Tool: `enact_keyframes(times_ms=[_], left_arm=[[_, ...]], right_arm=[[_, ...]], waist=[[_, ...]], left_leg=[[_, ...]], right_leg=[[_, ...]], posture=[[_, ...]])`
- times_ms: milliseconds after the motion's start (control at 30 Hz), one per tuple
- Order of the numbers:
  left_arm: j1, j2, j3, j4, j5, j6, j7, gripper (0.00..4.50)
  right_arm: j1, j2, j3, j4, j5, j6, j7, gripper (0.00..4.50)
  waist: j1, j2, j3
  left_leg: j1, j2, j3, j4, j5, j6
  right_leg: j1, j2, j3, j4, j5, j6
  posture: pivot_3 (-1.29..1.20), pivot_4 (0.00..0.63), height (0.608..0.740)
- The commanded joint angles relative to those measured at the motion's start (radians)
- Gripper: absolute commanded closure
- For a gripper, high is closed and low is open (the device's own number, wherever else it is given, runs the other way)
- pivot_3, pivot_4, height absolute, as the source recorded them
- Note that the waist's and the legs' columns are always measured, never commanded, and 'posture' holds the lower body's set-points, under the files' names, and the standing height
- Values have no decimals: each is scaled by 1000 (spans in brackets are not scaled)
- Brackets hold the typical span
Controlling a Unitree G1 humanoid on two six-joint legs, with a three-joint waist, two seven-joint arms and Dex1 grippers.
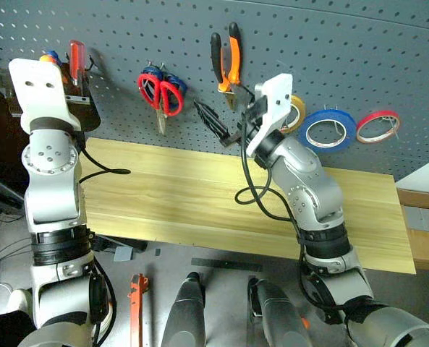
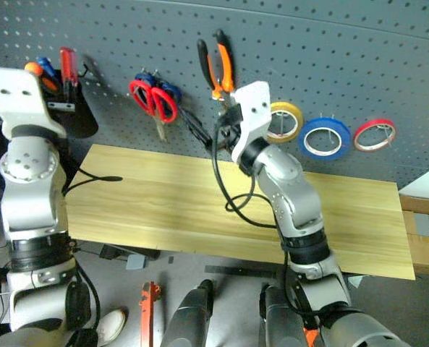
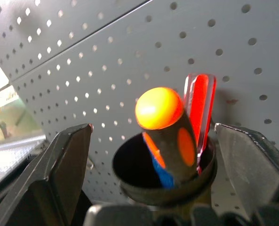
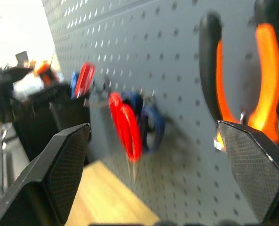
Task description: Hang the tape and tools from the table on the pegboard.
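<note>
1. Nearest the robot, lying bare: table [image 1: 200, 195], light wood, with nothing of the task left on it, only a black cable trailing across from the right arm. Suggesting, as a judgement, a job close to finished.

2. Just past the table's far edge, hovering with fingers spread wide and pinching nothing: right gripper [image 4: 158, 174], aimed at the board between the scissors and the pliers. Reading as a hand with nothing left to carry.

3. Further to the left, also gaping and empty: left gripper [image 3: 153, 183], framing a black cup [image 3: 163, 181] mounted on the board. Standing in that cup, handle up: screwdriver [image 3: 166, 134] with its orange knob, leaning against a red-handled tool [image 3: 201, 110]. Sitting loose in the cup, so needing no hook of its own.

4. Farthest, on the pegboard [image 1: 344, 43]:
   - hanging by their finger loops over a hook, blades down: red scissors [image 1: 160, 94], in front of a blue-handled pair [image 1: 153, 73];
   - hanging with jaws down: pliers [image 1: 227, 61], hook seemingly between the handles;
   - looping over pegs in a row: yellow roll [image 2: 285, 120], blue tape [image 1: 330, 130], red roll [image 1: 377, 126], each carried by its open core.
</note>
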Motion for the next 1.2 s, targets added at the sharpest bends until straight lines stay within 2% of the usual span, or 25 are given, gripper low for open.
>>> enact_keyframes(times_ms=[33, 200, 333, 433, 567, 667, 833, 967, 1067, 1133, 1200], left_arm=[[63, -23, 38, -264, -44, 115, -17, 13], [307, -104, -27, -650, -78, 334, -44, 13], [505, -233, -140, -727, -107, 393, -40, 13], [552, -317, -222, -647, -154, 414, -65, 13], [527, -359, -265, -472, -199, 401, -123, 13], [494, -344, -260, -334, -193, 347, -148, 13], [475, -320, -260, -111, -193, 231, -220, 13], [472, -337, -235, -18, -182, 142, -201, 13], [472, -352, -229, 27, -177, 90, -189, 13], [470, -361, -219, 45, -185, 69, -183, 13], [466, -355, -225, 54, -183, 68, -190, 13]], right_arm=[[67, -64, -3, -174, 36, 19, 56, 0], [270, -185, -28, -426, 110, 129, 80, 0], [447, -256, -46, -514, 94, 184, 40, 0], [547, -286, -50, -516, 38, 178, -1, 0], [613, -228, -111, -444, -10, 210, -139, 0], [639, -220, -116, -377, -72, 201, -195, 0], [698, -135, -187, -263, -125, 181, -326, 0], [745, -112, -185, -189, -173, 103, -348, 0], [772, -90, -185, -128, -188, 45, -357, 0], [770, -76, -185, -109, -190, 29, -357, 0], [762, -69, -185, -93, -194, 18, -356, 0]], waist=[[2, 0, 0], [2, 0, -1], [6, -1, -4], [19, -1, -8], [23, -2, -43], [22, -2, -64], [16, 2, -120], [3, 6, -170], [-4, 7, -210], [-8, 10, -222], [-9, 12, -228]], left_leg=[[0, 0, 0, 0, 0, 0], [1, 0, 0, -1, 0, 0], [3, -1, 0, 0, 0, -1], [6, 0, 0, 0, 3, -2], [7, 0, 1, 1, 5, -1], [8, 0, 1, 1, 5, -1], [16, 0, 3, -2, 4, -2], [20, 1, 3, -3, 4, -3], [25, 0, 3, -3, 3, -2], [35, 0, 3, -4, 2, -1], [37, 0, 4, -3, 2, -1]], right_leg=[[0, -1, 0, -1, 0, 0], [1, -1, 0, -1, 0, 0], [4, -2, 0, -1, -1, 1], [5, -1, 0, 0, -4, 5], [7, -1, -1, 0, -4, 5], [10, -1, -1, -2, -4, 5], [18, -1, -1, -4, -5, 2], [25, 0, -2, -12, -5, 3], [31, -1, -2, -15, -4, 4], [41, -1, -2, -17, -8, -1], [42, -1, -1, -18, -8, -2]], posture=[[222, 326, 740], [225, 298, 740], [216, 266, 740], [187, 232, 740], [164, 185, 740], [136, 140, 740], [104, 55, 740], [103, 10, 740], [106, 0, 740], [107, 0, 740], [112, 0, 740]])
